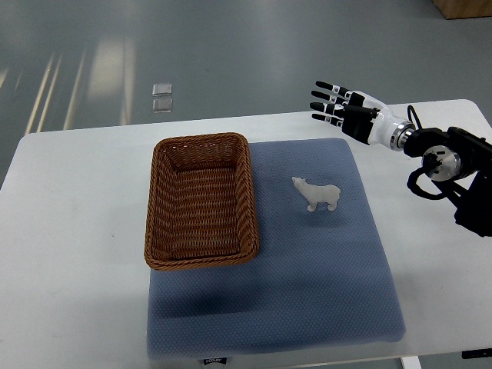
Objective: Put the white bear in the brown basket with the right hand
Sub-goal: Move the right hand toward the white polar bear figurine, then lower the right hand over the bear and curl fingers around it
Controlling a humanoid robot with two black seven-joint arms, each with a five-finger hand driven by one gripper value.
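Note:
A small white bear (317, 194) stands upright on the blue mat (307, 277), just right of the brown wicker basket (157, 223). The basket holds nothing. My right hand (332, 104) comes in from the right edge and hovers above the table's far side, up and to the right of the bear. Its fingers are spread and point left, holding nothing. The hand is well apart from the bear.
The mat lies on a white table (69, 231) whose far edge runs just behind the basket. Beyond it is grey floor with a small clear object (162, 98). The right arm's black joints (453, 169) sit over the table's right edge.

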